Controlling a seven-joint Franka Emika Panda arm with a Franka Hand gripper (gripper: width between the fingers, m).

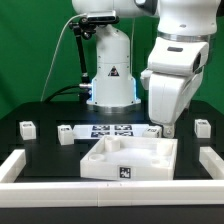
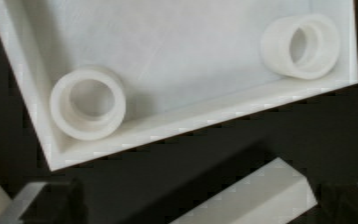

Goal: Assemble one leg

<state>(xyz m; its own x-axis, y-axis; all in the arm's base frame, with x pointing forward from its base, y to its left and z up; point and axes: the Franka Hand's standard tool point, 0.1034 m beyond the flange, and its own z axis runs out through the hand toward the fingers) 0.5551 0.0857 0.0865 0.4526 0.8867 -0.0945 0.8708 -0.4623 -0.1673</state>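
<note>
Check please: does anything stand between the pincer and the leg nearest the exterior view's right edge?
Nothing visible does. The pincer hangs just past the large flat white piece, and only bare black table lies between it and that leg.

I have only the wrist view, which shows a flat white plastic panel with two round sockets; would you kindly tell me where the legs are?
Observer: One small white blocky plastic leg stands at the exterior view's left, apart from the large flat white plastic panel.
Operator: Is there one nearer the arm?
Observer: Yes, a second leg stands at the exterior view's right, just past the gripper.
Operator: Where is the gripper relative to the panel?
Observer: It hangs near the panel's far corner on the exterior view's right, beside the thin flat white marker board.
</note>
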